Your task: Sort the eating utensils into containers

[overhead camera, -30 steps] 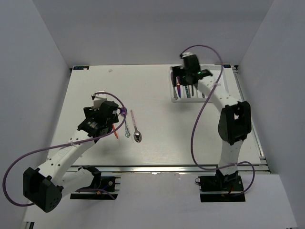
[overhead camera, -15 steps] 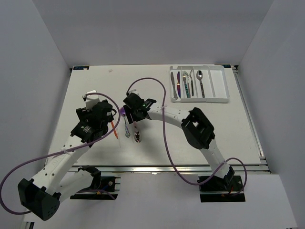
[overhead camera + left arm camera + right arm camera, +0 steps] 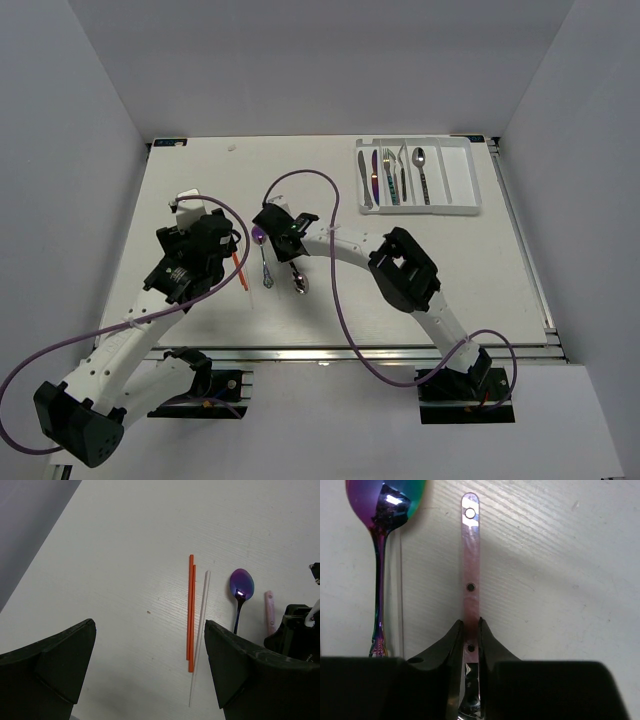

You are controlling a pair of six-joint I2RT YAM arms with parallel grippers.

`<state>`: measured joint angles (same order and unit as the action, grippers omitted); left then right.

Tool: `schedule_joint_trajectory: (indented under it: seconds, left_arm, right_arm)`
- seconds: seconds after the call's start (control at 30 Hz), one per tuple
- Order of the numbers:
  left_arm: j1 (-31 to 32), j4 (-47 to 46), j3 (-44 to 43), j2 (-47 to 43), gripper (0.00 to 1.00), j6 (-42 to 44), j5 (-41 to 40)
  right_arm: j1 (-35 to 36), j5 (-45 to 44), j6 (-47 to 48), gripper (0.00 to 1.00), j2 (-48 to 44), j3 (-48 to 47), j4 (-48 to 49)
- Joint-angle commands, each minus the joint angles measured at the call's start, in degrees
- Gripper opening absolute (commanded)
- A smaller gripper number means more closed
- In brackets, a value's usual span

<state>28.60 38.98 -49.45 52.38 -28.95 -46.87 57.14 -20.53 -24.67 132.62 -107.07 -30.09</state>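
White desk inside grey walls. Right end effector pinched narrow on pink-handled spoon, left of centre, just beside purple spoon. Left end effector spread wide above orange chopsticks. Far right, white tray.

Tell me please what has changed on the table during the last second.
The right gripper swung from over the white tray to the table's middle and closed on the pink-handled spoon, whose bowl has shifted slightly rightward in the top view. The left gripper, open, moved only a little. The orange chopsticks and the purple spoon lie as before.
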Motion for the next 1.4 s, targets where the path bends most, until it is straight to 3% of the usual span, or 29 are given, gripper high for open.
schedule_joint_trajectory:
  seconds: [0.0, 0.13, 0.23, 0.37, 0.5, 0.63, 0.67, 0.77, 0.87, 1.07, 1.37]
  left_arm:
    - [-0.3, -0.2, -0.4, -1.1, 0.98, 0.0, 0.4]
    - [-0.3, -0.2, -0.3, -0.9, 0.98, 0.1, 0.6]
    - [-0.3, -0.4, -0.3, -0.7, 0.98, 0.2, 0.8]
    - [-0.3, -0.4, -0.2, -0.6, 0.98, 0.3, 1.2]
    - [-0.3, -0.5, -0.3, -0.7, 0.98, 0.4, 1.4]
    - [-0.3, -0.7, -0.2, -1.0, 0.98, 0.6, 1.8]
    - [-0.3, -0.7, -0.2, -1.0, 0.98, 0.6, 1.9]
    - [-0.3, -1.0, -0.1, -0.7, 0.98, 0.6, 2.1]
    - [-0.3, -1.2, 0.1, 0.3, 0.98, 1.0, 2.8]
    - [-0.3, -1.2, -0.2, 2.4, 0.98, 1.1, 2.9]
    - [-0.5, -1.1, -0.4, 4.8, 0.98, 1.1, 2.6]
  right_arm:
    - [-0.5, -2.6, 0.4, 0.14, 1.3, -1.0, -1.6]
    - [-2.4, -1.9, 0.4, 0.06, -2.7, 2.6, -0.6]
    - [-5.2, -1.2, 2.0, 0.05, -9.5, 6.6, 1.3]
    - [-14.4, 3.0, 5.5, 0.05, -21.7, 13.2, 5.6]
    - [-26.0, 5.1, 12.4, 0.04, -25.2, 14.3, 6.2]
    - [-37.3, 7.9, 20.3, 0.01, -19.3, 6.4, 3.7]
    - [-41.1, 8.1, 21.8, 0.00, -14.5, -1.0, 1.8]
    - [-46.0, 8.7, 24.3, 0.00, -5.5, -15.4, -2.8]
    - [-48.3, 8.3, 28.8, 0.00, -0.4, -22.0, -1.8]
    - [-49.6, 7.6, 31.7, 0.00, 3.0, -20.5, 6.5]
    - [-50.0, 7.0, 31.4, 0.03, 5.7, -19.7, 7.7]
